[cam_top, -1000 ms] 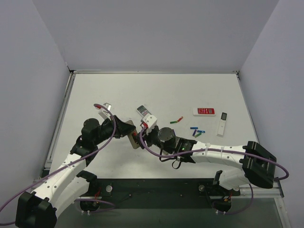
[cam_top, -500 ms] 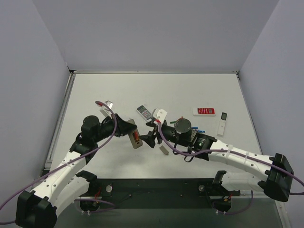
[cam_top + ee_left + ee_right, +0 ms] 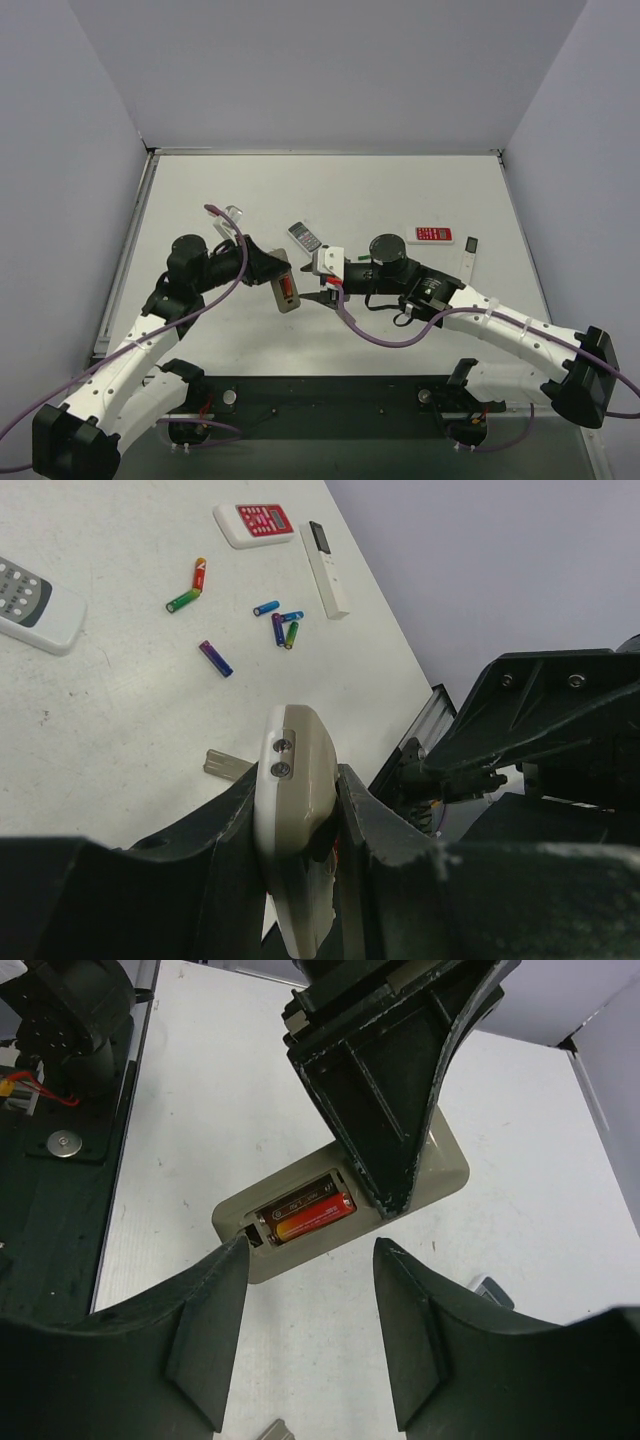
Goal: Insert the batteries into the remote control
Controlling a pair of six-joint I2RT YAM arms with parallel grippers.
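Partly hidden, the tan-backed plastic remote control (image 3: pixel 295 750) is clamped by the left gripper (image 3: pixel 295 798). A glossy red cylindrical battery (image 3: pixel 308 1216) is seated inside. The right gripper (image 3: pixel 310 1260) is spread, empty.

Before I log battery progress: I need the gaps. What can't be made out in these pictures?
Right wrist view: left gripper's finger covers part of the remote control's back beside the compartment; second slot unclear.
Top view: right arm hides the loose batteries.
Left wrist view: cover plate partly behind the remote.

Remote control (image 3: pixel 296 780): one. Other remotes (image 3: pixel 30 600): three. Loose batteries (image 3: pixel 215 658): seven. Loaded battery (image 3: pixel 318 1212): perhaps one. Cover plate (image 3: pixel 228 766): one.
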